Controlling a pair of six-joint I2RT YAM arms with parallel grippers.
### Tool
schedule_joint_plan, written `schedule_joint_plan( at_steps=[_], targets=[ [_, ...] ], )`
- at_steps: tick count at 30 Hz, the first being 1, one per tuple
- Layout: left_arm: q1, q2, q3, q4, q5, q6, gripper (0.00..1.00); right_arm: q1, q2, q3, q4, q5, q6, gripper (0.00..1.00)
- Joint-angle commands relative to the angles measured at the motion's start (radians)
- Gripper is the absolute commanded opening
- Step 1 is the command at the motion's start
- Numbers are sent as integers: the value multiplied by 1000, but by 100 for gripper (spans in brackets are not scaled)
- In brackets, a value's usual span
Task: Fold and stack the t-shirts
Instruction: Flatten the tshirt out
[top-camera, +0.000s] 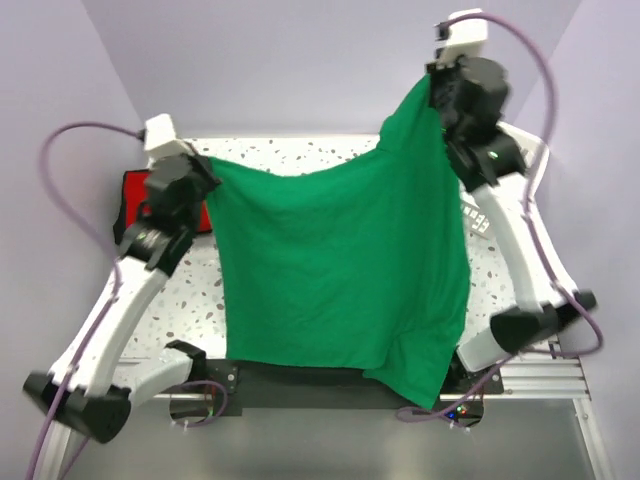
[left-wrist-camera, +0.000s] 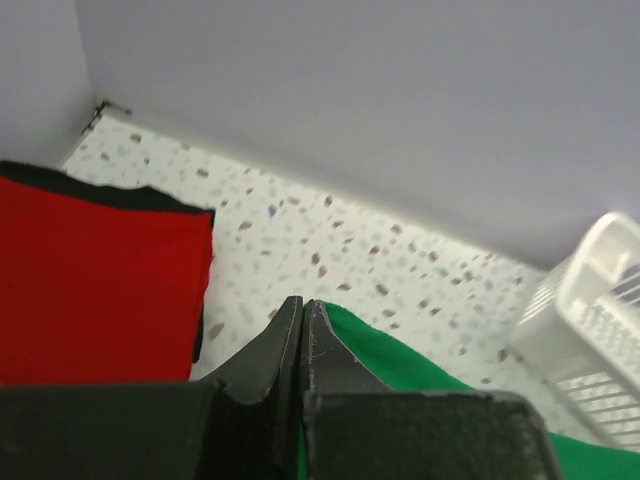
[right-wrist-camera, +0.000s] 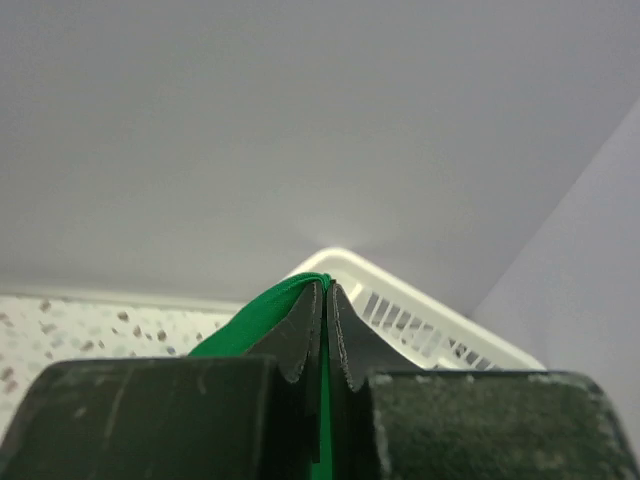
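Note:
A bright green t-shirt (top-camera: 335, 270) hangs spread between both arms above the table, its lower edge drooping past the near table edge. My left gripper (top-camera: 205, 168) is shut on its left top corner; green cloth (left-wrist-camera: 400, 360) shows beside the closed jaws of that gripper (left-wrist-camera: 302, 305). My right gripper (top-camera: 435, 75), raised higher, is shut on the right top corner, with the green cloth (right-wrist-camera: 255, 315) pinched at its tips (right-wrist-camera: 327, 285). A folded red t-shirt (top-camera: 135, 205) lies flat on the table at the far left, also seen as the red t-shirt (left-wrist-camera: 90, 290) in the left wrist view.
A white slatted basket (left-wrist-camera: 590, 330) stands on the speckled table (top-camera: 300, 160) at the right, behind the right arm, seen as the basket (right-wrist-camera: 420, 310) in the right wrist view. Lilac walls close in the table at back and sides.

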Motion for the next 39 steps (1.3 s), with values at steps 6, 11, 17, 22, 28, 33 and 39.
schedule_joint_plan(
  at_steps=[6,11,17,22,28,33,39],
  targets=[
    [38,424,-27,367,-31,147,0,-135,416,130,94,-62,72,0],
    [96,692,238,220,-39,139,39,-158,572,302,11,-79,121,30],
    [95,690,294,129,47,129,91,-155,468,223,-95,-154,191,99],
    [61,535,61,77,153,-2,93,-113,197,-58,-97,-223,244,99],
    [-26,495,-111,83,331,-103,93,-54,29,-337,-192,-338,351,99],
    [-81,606,-162,86,492,-121,95,-22,-34,-638,-178,-414,481,99],
    [-77,725,-237,111,578,-99,97,-20,22,-813,-130,-450,563,99]
  ],
)
